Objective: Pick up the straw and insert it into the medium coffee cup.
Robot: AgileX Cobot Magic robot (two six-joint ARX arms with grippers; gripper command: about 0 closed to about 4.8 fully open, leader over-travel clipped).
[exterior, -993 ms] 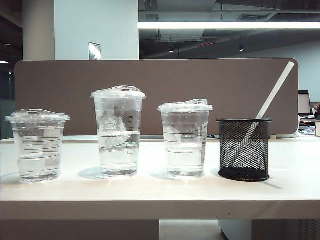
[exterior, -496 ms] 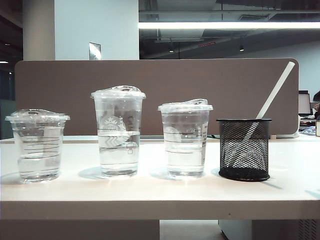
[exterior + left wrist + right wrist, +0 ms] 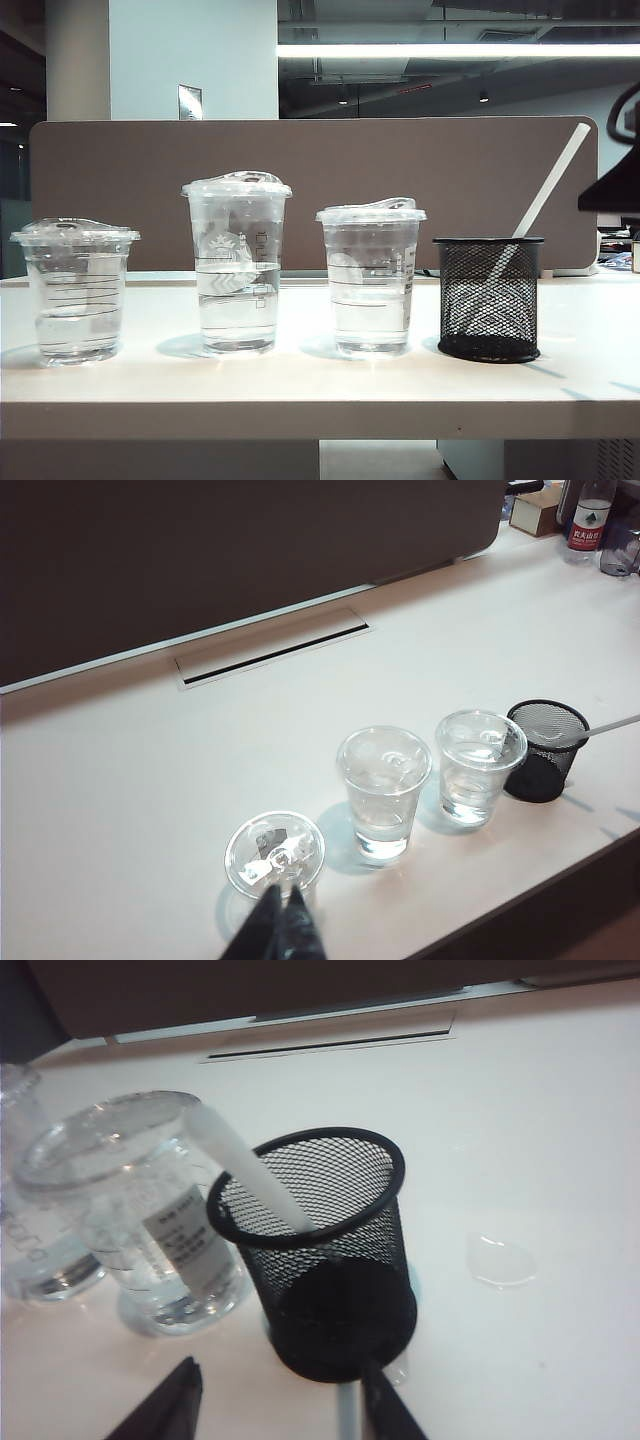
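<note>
A: Exterior: straw (image 3: 552,180) leaning in mesh holder (image 3: 488,298) toward tabletop's (image 3: 300,385) right end, beside medium coffee cup (image 3: 371,277). Right tool (image 3: 612,165) just a dark shape at frame edge, state unreadable.

B: Left wrist: left tool (image 3: 281,930) clenched, empty, parked over shortest cup (image 3: 274,852) near front edge; likely standby.

A: Right wrist: right tool (image 3: 275,1405) released, fingers spread, empty, right of holder; straw tip reachable. Looks like pre-grasp.
</note>
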